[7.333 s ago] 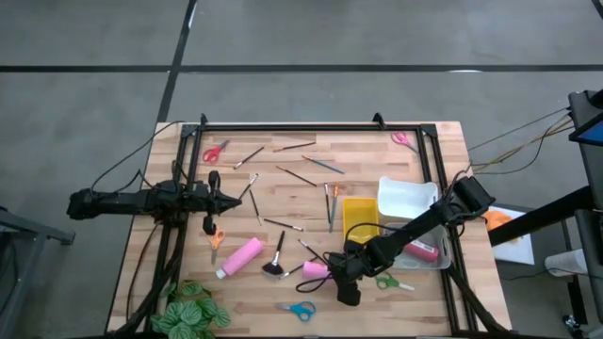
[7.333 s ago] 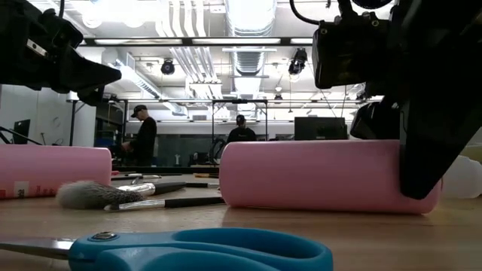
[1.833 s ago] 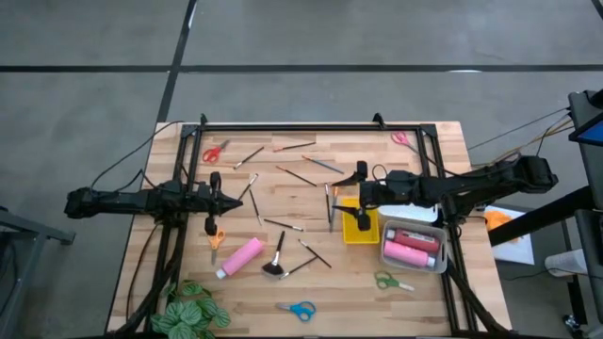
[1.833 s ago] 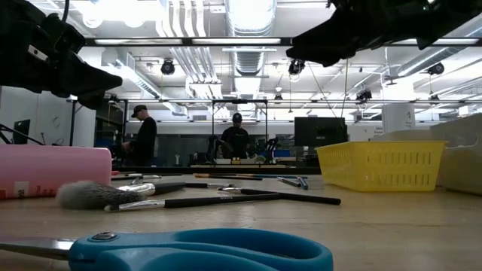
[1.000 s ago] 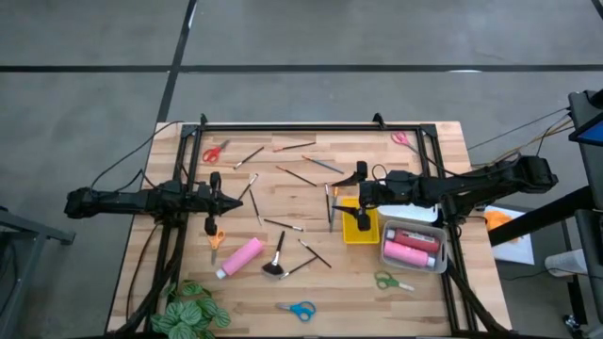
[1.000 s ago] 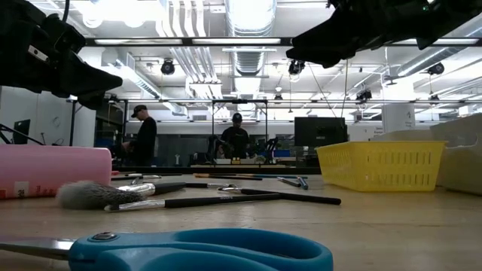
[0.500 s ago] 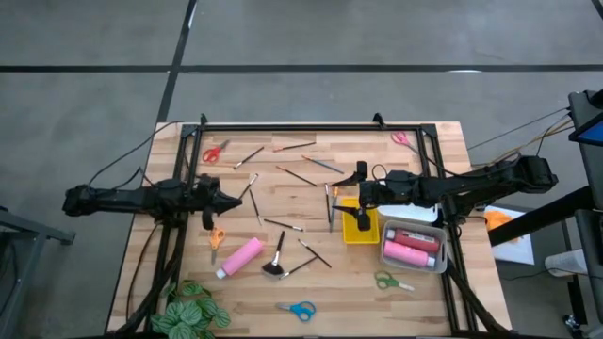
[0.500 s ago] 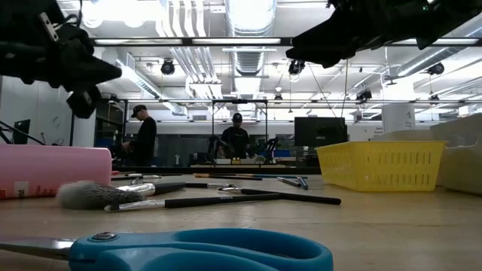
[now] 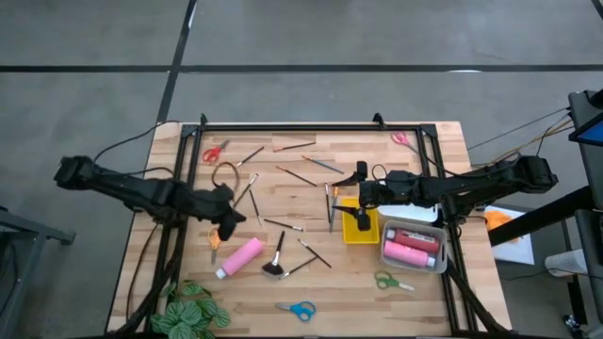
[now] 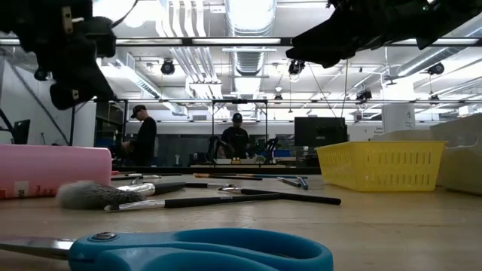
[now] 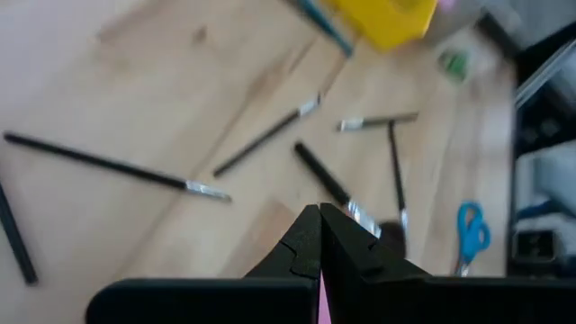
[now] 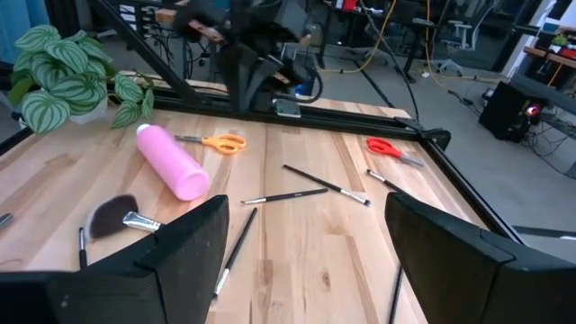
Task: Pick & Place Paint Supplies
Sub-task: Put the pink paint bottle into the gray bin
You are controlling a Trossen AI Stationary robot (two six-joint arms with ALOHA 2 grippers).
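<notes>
Nearest the table's front edge lie the blue-handled scissors (image 9: 300,309), with the green-handled scissors (image 9: 392,282) off toward the right and the leafy plant (image 9: 191,315) at the front left corner. A little farther in, the pink paint bottle (image 9: 239,257) lies on its side on the bare wood, just beside the fluffy black brush (image 9: 276,257) — two thin brushes (image 9: 315,254) cross close by. The left gripper (image 9: 229,217) hangs just above and behind this bottle, its jaws pressed together and holding nothing; the orange-handled scissors (image 9: 215,239) lie next to it, partly under the arm.

On the right, the white tray (image 9: 413,247) holds two paint bottles (image 9: 409,247) lying side by side, one pink and one red. The yellow tray (image 9: 359,223) touches its inner side. The right gripper (image 9: 359,194) hovers at the yellow tray's far edge with its jaws spread wide and empty.

Across the middle more thin brushes (image 9: 283,225) are scattered about, some close together. Farthest back lie the red-handled scissors (image 9: 214,153) at the left and a pink-handled pair (image 9: 404,140) at the right corner — more brushes (image 9: 294,146) lie between them. Beyond the table, two people (image 10: 143,138) stand in the room.
</notes>
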